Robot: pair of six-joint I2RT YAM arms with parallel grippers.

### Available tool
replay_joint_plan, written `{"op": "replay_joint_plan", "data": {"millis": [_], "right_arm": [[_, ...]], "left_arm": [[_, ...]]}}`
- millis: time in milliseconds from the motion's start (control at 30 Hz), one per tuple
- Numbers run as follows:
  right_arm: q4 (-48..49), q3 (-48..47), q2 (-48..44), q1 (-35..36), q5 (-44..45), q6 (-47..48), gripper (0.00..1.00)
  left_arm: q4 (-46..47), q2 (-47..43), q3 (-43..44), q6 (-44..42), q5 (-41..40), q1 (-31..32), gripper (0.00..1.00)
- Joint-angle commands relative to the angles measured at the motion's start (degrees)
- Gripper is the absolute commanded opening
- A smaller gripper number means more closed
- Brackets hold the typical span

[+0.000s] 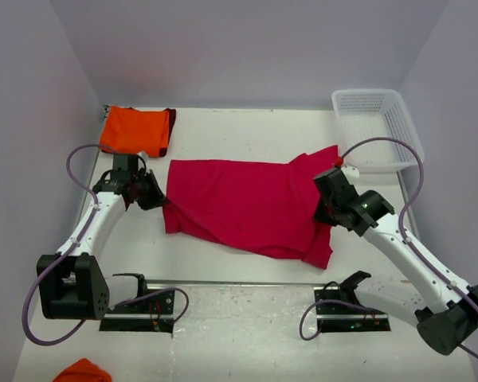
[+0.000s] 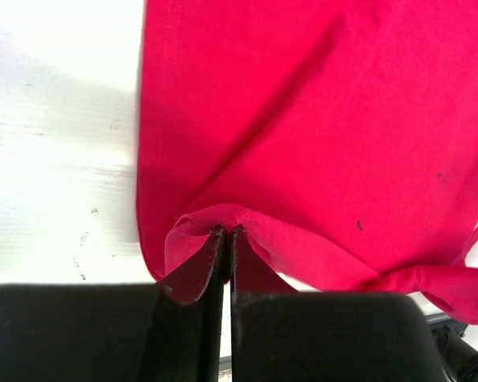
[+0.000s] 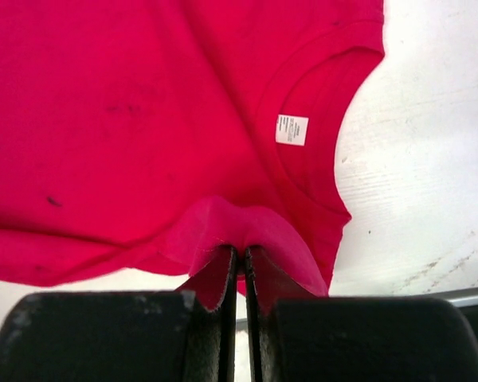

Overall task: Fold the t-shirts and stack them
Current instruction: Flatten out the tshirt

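The crimson-pink t-shirt lies spread and rumpled across the middle of the table. My left gripper is shut on its left edge; the left wrist view shows the cloth pinched between the jaws. My right gripper is shut on its right side near the collar; the right wrist view shows the shirt, its white neck label and a fold pinched at the jaws. The orange t-shirt with a dark maroon edge lies folded at the back left.
A white lattice basket stands at the back right corner. A metal rail runs along the near table edge between the arm bases. A bit of orange cloth shows at the bottom left.
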State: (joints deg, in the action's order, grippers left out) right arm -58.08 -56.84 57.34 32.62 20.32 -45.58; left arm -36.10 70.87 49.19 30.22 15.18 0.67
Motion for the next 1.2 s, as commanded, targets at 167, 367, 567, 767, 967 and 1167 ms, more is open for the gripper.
{"op": "replay_joint_plan", "data": {"millis": [167, 367, 567, 767, 967, 1167], "right_arm": [[5.6, -5.8, 5.8, -0.1, 4.9, 4.4, 0.00], [6.9, -8.4, 7.2, -2.7, 5.3, 7.4, 0.00], [11.9, -9.5, 9.5, -4.8, 4.3, 13.0, 0.00], [24.0, -15.5, 10.6, -4.7, 4.7, 28.2, 0.00], [29.9, -30.9, 11.2, -3.9, -1.0, 39.7, 0.00], [29.4, -45.8, 10.1, 3.2, -6.4, 52.2, 0.00]], "left_arm": [[0.9, -0.6, 0.4, -1.1, -2.7, -0.7, 0.00], [1.6, 0.3, -0.3, -1.4, -2.8, -0.7, 0.00], [4.3, 0.5, -0.6, -0.8, -0.9, -0.7, 0.00], [15.7, -8.5, 1.9, 0.5, 4.2, -0.7, 0.00], [23.8, -13.2, 15.1, -2.4, 3.0, -0.2, 0.00], [32.0, -13.0, 25.2, -2.4, 8.2, -0.1, 0.00]]}}
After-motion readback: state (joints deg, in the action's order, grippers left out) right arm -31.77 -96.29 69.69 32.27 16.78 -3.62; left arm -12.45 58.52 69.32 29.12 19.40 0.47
